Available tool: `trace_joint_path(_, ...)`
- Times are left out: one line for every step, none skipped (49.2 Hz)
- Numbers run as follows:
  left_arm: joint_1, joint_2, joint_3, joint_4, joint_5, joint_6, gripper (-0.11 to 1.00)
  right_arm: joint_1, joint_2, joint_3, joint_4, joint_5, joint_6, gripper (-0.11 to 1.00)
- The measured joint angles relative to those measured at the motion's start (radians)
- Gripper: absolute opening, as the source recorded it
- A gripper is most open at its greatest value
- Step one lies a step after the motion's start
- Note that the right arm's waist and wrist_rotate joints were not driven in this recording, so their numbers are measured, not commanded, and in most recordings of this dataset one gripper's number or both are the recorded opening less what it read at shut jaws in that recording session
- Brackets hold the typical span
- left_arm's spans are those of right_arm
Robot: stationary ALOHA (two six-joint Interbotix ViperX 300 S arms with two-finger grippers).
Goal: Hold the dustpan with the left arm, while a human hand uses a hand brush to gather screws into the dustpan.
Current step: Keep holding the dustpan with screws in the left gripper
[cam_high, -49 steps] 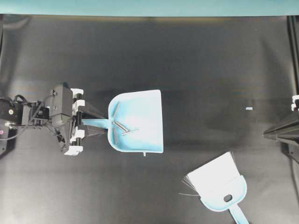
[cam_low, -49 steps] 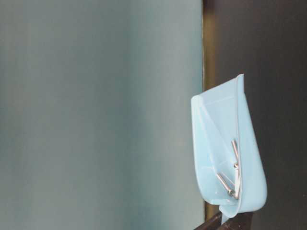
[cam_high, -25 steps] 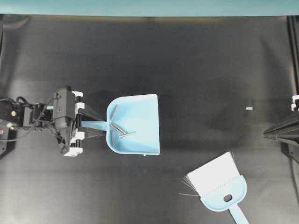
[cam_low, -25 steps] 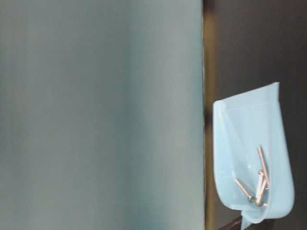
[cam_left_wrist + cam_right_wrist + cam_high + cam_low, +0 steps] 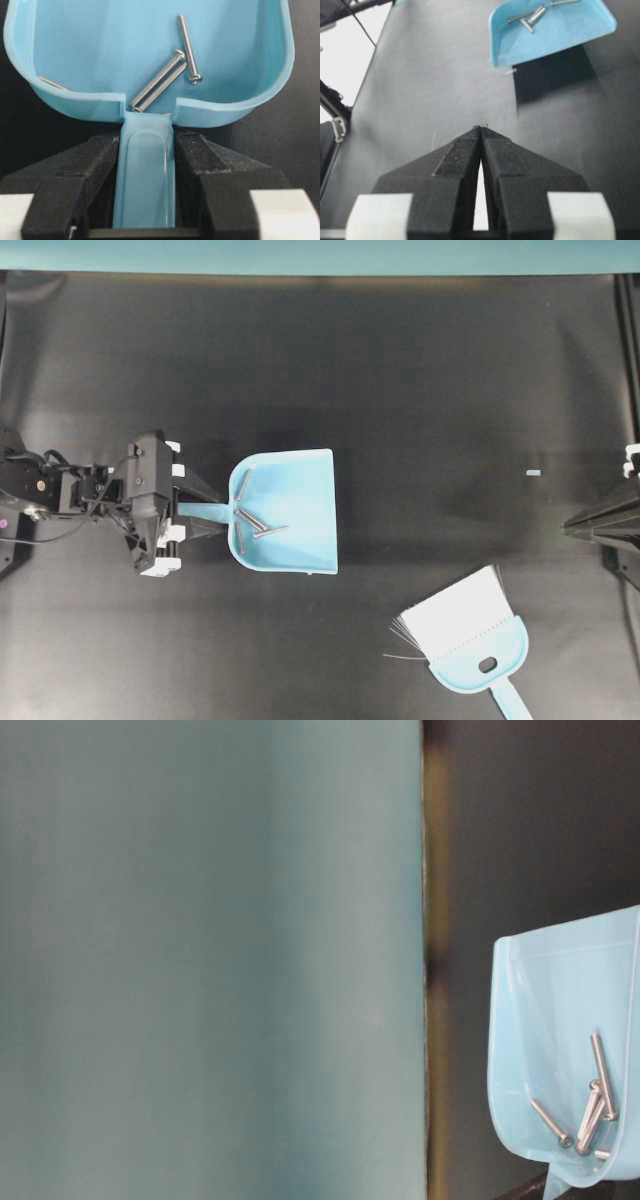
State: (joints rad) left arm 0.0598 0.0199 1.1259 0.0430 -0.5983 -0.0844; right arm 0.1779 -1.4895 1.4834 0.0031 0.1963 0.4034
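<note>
Gripping the dustpan [image 5: 150, 60] by its handle, clamped between the left gripper [image 5: 145, 175] fingers [image 5: 90, 170]; screws [image 5: 165, 82] inside; right gripper [image 5: 481, 131] closed, empty.

A black matte table [image 5: 400, 370] is shown, bordered along its far edge by a teal strip [image 5: 320, 255]. The hand brush [image 5: 465, 635] is laid flat on the table near the lower right, white bristles fanned toward the centre. A small pale scrap [image 5: 533, 472] is seen at right.
</note>
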Motion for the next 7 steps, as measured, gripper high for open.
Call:
trace_joint_path(0.000,0.000,0.000,0.000,0.002,-0.002,0.30,0.000,-0.002,0.000,-0.002,0.000,0.000,0.00)
trace_joint_path(0.000,0.000,0.000,0.000,0.002,-0.002,0.30,0.000,-0.002,0.000,0.000,0.000,0.002,0.00)
trace_joint_path(0.000,0.000,0.000,0.000,0.003,-0.002,0.30,0.000,-0.002,0.000,-0.002,0.000,0.002,0.00)
trace_joint_path(0.000,0.002,0.000,0.000,0.006,-0.002,0.30,0.000,-0.002,0.000,0.000,0.000,0.002,0.00)
trace_joint_path(0.000,0.002,0.000,0.000,0.011,-0.002,0.30,0.000,-0.002,0.000,-0.002,0.000,0.000,0.00)
trace_joint_path(0.000,0.002,0.000,0.000,0.014,-0.002,0.30,0.000,-0.002,0.000,-0.002,0.000,0.000,0.00)
trace_joint_path(0.000,0.002,0.000,0.000,0.021,-0.002,0.30,0.000,0.000,0.000,-0.002,0.000,0.002,0.00)
